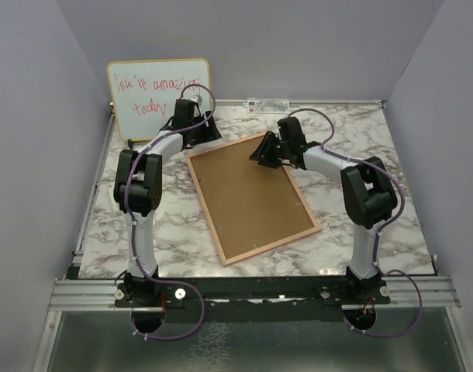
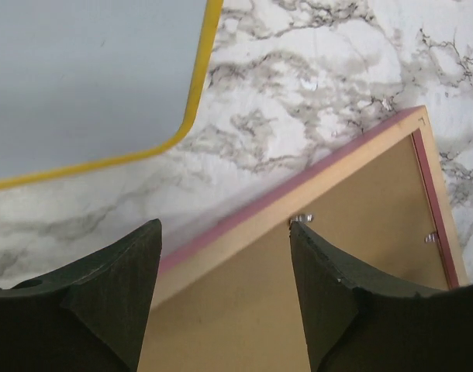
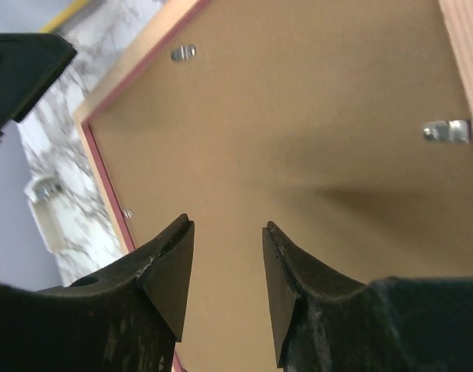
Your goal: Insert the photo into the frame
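Note:
The frame [image 1: 271, 246] lies face down and askew in the middle of the marble table, its brown backing board [image 1: 250, 195] facing up inside the pinkish wood border [image 2: 314, 182]. The photo is out of view. My left gripper [image 1: 208, 134] hovers at the frame's far left corner, open, with only board and border showing between the fingers [image 2: 225, 225]. My right gripper [image 1: 260, 157] is at the far right corner, open over bare backing board [image 3: 229, 223]. Small metal tabs [image 3: 446, 130] sit along the board's edges.
A yellow-edged whiteboard [image 1: 157, 97] with red handwriting leans against the back wall at the left, close behind the left gripper [image 2: 81, 70]. A small clear label holder [image 1: 267, 105] lies at the table's back edge. Grey walls enclose three sides.

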`<state>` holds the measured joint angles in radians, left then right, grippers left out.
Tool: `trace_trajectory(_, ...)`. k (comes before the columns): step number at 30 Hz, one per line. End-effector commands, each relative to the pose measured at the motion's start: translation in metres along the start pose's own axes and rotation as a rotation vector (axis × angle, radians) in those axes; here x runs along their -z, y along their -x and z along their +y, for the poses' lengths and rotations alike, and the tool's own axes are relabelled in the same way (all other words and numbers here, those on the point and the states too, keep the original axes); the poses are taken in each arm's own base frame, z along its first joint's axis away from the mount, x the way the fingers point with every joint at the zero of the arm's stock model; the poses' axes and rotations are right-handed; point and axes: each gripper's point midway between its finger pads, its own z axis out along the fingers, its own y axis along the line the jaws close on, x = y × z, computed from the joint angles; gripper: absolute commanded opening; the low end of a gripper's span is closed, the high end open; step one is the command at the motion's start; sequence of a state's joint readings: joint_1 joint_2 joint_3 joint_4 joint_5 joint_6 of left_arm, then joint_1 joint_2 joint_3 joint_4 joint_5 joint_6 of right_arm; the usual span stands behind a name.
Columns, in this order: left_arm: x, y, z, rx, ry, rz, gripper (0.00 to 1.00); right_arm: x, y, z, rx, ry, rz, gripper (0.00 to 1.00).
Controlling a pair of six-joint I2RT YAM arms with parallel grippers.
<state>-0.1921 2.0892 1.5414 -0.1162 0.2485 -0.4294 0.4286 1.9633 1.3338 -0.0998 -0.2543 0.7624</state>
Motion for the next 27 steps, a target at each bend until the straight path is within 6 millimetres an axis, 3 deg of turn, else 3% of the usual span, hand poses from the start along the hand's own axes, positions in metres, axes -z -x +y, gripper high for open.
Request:
trace_trajectory(1,-0.032,0.012,-0.011,-0.109,-0.096,0.001,0.68,-0.029,0.015,0.022,-0.197,0.068,-0.013,0.45)
trace_trajectory(6,-0.049,-0.005,-0.01,-0.16,-0.154,0.07,0.66,-0.063,0.021,0.022,-0.343,0.001,-0.063,0.45)
trace_trajectory(12,-0.05,-0.038,-0.014,-0.155,-0.238,0.185,0.46,-0.097,0.026,0.03,-0.513,-0.043,-0.112,0.41)
trace_trajectory(16,-0.044,-0.059,-0.016,-0.15,-0.271,0.226,0.36,-0.111,0.026,0.027,-0.608,-0.074,-0.136,0.38)
trace_trajectory(20,-0.043,-0.079,-0.002,-0.177,-0.235,0.264,0.28,-0.12,0.026,0.019,-0.639,-0.1,-0.158,0.38)
trace_trajectory(27,-0.043,-0.086,0.007,-0.177,-0.201,0.271,0.23,-0.134,0.024,0.005,-0.647,-0.124,-0.187,0.38)
